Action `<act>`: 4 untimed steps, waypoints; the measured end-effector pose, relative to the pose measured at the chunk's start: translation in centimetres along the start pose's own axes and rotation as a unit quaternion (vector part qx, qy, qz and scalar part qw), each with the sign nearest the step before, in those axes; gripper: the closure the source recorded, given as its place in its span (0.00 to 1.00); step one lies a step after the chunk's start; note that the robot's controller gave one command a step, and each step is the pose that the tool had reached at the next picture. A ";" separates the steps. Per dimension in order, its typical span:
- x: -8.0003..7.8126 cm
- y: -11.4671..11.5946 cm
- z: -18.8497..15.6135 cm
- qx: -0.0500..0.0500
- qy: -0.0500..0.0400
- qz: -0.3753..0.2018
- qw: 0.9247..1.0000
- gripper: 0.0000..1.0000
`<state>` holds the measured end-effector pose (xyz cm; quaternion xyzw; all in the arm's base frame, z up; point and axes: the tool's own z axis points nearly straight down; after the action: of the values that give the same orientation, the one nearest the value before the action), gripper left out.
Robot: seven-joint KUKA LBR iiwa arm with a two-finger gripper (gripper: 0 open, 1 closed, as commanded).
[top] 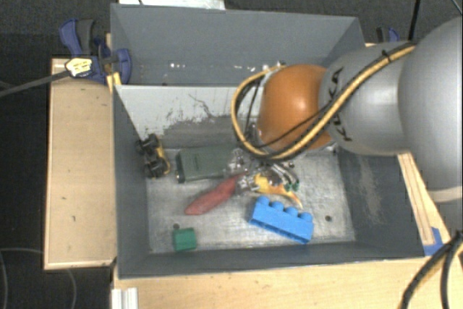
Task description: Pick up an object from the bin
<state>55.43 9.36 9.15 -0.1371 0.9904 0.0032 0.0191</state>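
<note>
The arm (391,105) came in from three o'clock, and its rounded orange cover (289,116) hung over the middle of the grey bin (134,213), with dark and yellow cables (242,127) looped around it. Below that cover the claw (253,177) sat low, close to the bin floor and near the centre. From where I stood, the cover and cables hid too much of it, so I could not tell whether the claw was wide or narrow, or whether it held anything.

Nearest to it were two things. A red stick-shaped piece (211,197) lay tilted on the floor, running from the claw out toward eight o'clock, with its upper end right at the claw. I could not tell if they touched. A small yellow and orange scrap (278,188), with a bit of green on it, lay just beside the claw at four o'clock.

A blue toy brick (282,219) with studs along its upper edge lay at five o'clock, near the scrap. A dark green flat slab (201,163) lay at nine o'clock, just beside the claw, and a black wheeled toy (150,155) sat beyond it against the nine o'clock wall. A small green cube (184,239) rested alone in the seven o'clock corner, well apart from the rest.
</note>
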 end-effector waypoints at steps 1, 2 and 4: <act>0.0 0.0 0.0 0.000 0.000 0.000 1.000 1.00; 0.0 0.0 0.0 0.000 0.000 0.000 1.000 1.00; 0.0 0.0 0.0 0.000 0.000 0.000 1.000 1.00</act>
<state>55.43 9.36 9.15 -0.1368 0.9904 0.0032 0.0191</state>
